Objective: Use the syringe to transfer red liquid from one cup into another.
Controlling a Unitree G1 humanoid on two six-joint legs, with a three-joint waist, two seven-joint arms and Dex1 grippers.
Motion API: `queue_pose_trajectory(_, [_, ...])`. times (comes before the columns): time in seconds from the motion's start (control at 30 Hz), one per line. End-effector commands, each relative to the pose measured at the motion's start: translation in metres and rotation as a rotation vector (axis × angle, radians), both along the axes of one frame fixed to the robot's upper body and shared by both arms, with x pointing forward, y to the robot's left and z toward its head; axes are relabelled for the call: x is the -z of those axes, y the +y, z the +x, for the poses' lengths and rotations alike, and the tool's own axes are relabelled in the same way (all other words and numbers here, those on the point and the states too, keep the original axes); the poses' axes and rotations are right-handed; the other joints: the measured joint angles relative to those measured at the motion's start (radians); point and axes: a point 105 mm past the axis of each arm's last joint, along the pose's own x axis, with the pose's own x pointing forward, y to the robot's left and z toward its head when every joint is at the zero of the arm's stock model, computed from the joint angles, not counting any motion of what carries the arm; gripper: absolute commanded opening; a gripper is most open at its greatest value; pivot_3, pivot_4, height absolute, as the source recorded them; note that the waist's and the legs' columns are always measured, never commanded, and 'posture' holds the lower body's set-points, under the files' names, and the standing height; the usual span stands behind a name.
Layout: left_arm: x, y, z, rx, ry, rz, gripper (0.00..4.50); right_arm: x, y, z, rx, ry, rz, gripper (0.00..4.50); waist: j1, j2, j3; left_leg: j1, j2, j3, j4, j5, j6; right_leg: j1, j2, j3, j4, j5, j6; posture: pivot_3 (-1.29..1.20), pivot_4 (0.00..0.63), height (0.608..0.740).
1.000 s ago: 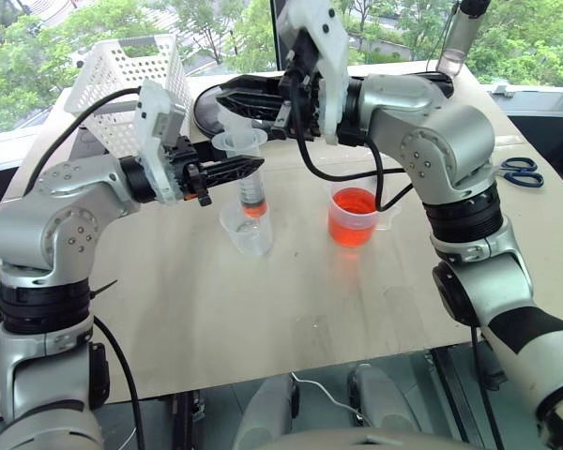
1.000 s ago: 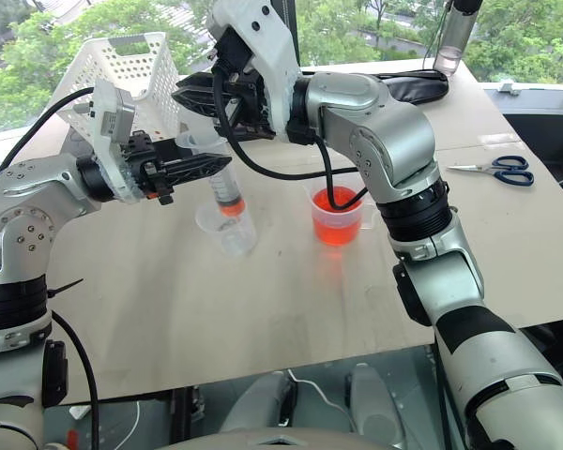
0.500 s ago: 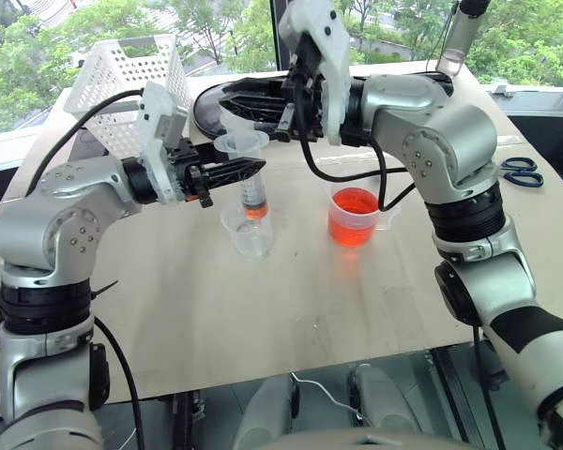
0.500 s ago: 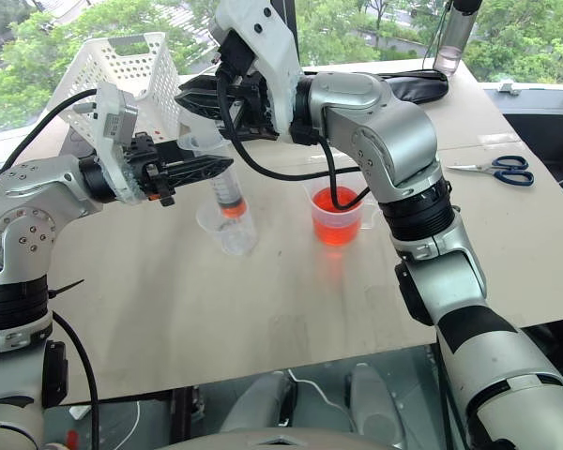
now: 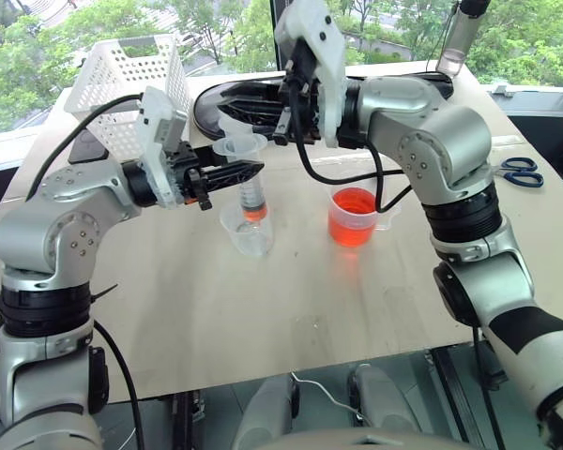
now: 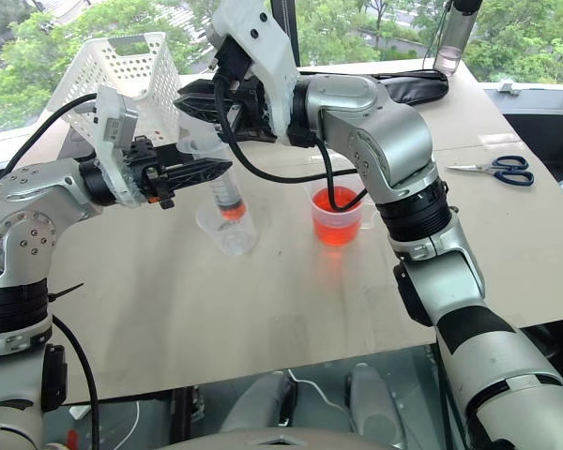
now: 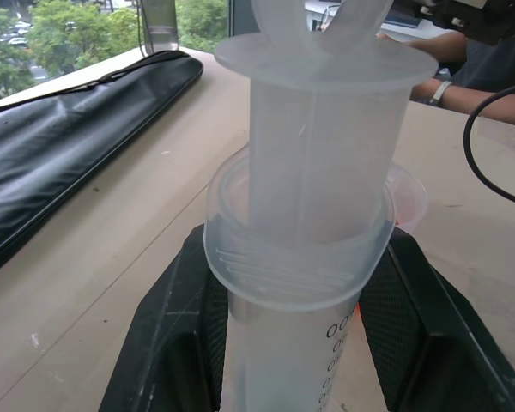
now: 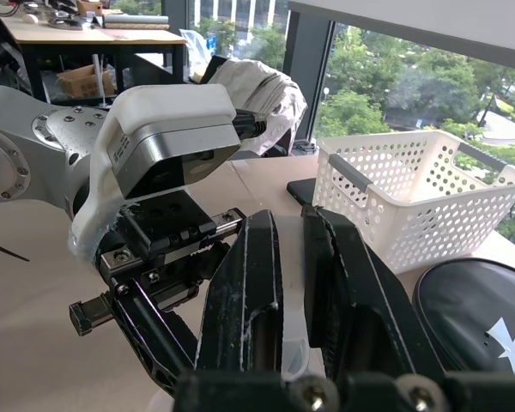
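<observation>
Clear plastic dominates the middle of the pale tabletop (image 5: 216, 319): the syringe (image 5: 250, 183) stands upright, its tip down inside the small handleless cup (image 5: 246, 231), with red liquid (image 5: 254, 208) showing low in its barrel. The left gripper (image 5: 249, 172) has its black fingers (image 7: 167, 343) pinching the barrel from both sides just under the wide flange. The right gripper (image 6: 192, 98) reaches in level from the opposite side, its fingers (image 8: 249, 283) pressed together on the plunger top above the flange. Beside the small cup, apart from it, the handled measuring cup (image 5: 354, 217) sits about half full of red liquid. Bare tabletop stretches wide between the cups and the near edge. Toward the far edge stand a white perforated basket (image 5: 131, 80), a black bag (image 6: 408, 86) and a clear bottle (image 5: 457, 42); blue-handled scissors (image 5: 518, 171) lie near the right-hand edge. A person's arm (image 7: 438, 86) shows beyond the table's edge in the left wrist view.
</observation>
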Motion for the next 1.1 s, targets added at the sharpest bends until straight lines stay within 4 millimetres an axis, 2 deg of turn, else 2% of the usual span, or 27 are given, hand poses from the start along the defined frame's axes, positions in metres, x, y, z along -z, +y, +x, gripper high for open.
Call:
queue_pose_trajectory(0.03, [-0.019,0.008,-0.003,-0.027,-0.077,-0.014,1.55,0.006,0.001,0.002,0.008,-0.011,-0.011,0.09,0.0,0.0,0.0,0.0,0.0,0.0,0.0,0.0,0.0,0.0,0.0,0.0,0.0,0.0,0.0,0.0,0.15,0.74])
queue_pose_trajectory(0.87, [-0.03,0.014,-0.001,-0.055,-0.11,-0.043,1.55,0.075,0.019,0.001,-0.011,0.083,-0.104,0.09,0.0,0.0,0.0,0.0,0.0,0.0,0.0,0.0,0.0,0.0,0.0,0.0,0.0,0.0,0.0,0.0,0.15,0.74])
queue_pose_trajectory(1.1, [-0.03,0.015,-0.001,-0.055,-0.107,-0.047,1.55,0.075,0.018,0.003,-0.004,0.077,-0.098,0.09,0.0,0.0,0.0,0.0,0.0,0.0,0.0,0.0,0.0,0.0,0.0,-0.001,0.0,0.0,0.0,0.0,0.15,0.74])
